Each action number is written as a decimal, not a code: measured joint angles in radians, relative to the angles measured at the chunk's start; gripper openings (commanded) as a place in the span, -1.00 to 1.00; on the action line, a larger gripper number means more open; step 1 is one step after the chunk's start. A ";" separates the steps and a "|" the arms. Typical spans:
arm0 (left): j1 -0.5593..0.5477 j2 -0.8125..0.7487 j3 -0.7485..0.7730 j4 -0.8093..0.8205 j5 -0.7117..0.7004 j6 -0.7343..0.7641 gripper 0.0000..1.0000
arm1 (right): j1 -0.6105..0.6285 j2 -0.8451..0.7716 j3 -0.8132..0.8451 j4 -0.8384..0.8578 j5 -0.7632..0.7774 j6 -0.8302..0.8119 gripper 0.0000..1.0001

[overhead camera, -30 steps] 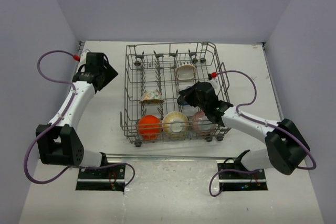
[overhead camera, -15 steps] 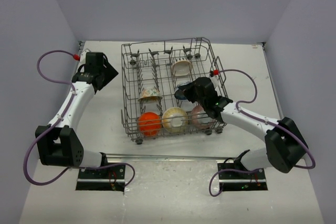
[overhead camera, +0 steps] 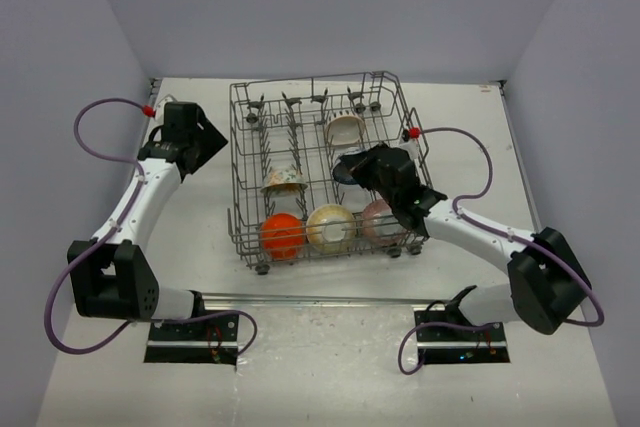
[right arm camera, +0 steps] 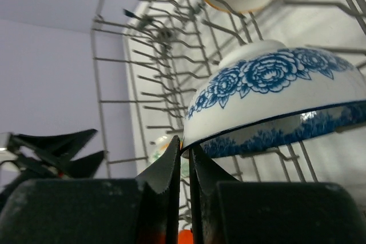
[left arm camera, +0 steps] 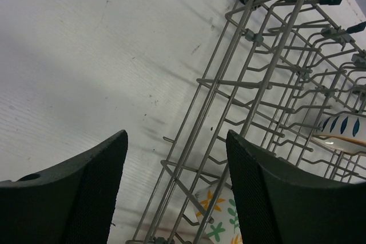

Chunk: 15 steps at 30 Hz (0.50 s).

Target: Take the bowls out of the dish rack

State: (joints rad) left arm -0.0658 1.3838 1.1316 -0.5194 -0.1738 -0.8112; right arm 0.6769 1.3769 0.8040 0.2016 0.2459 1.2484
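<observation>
Grey wire dish rack point(overhead camera: 240, 167), orange bowl point(overhead camera: 282, 237), cream bowl point(overhead camera: 331, 228), pink bowl point(overhead camera: 380, 222), blue-floral bowl point(right arm camera: 274, 90)

A white table point(overhead camera: 200, 237) is seen, on which the dish rack point(overhead camera: 262, 162) is stood on its small wheels. Nearer than the dish rack, a metal strip point(overhead camera: 330, 298) is laid crosswise, with the left base plate point(overhead camera: 190, 339) and right base plate point(overhead camera: 462, 340) fixed nearer again.

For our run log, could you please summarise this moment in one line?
right claw: shut on blue-and-white bowl rim | left claw: open, empty | dish rack: bowl inside
</observation>
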 measured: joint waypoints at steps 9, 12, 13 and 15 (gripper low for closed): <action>0.000 -0.006 -0.016 0.029 0.044 0.019 0.41 | 0.002 -0.106 -0.026 0.301 0.017 -0.022 -1.00; 0.000 -0.007 -0.016 0.033 0.049 0.019 0.41 | 0.003 -0.109 -0.026 0.306 0.016 -0.024 -1.00; 0.000 -0.008 -0.016 0.033 0.050 0.019 0.41 | 0.003 -0.108 -0.026 0.299 0.014 -0.029 -1.00; 0.000 -0.011 -0.016 0.033 0.051 0.019 0.42 | 0.003 -0.108 -0.008 0.265 0.010 -0.044 -1.00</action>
State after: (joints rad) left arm -0.0654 1.3724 1.1152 -0.4862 -0.1226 -0.7918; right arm 0.6804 1.2694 0.7963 0.4664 0.2558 1.2045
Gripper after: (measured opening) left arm 0.706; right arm 0.035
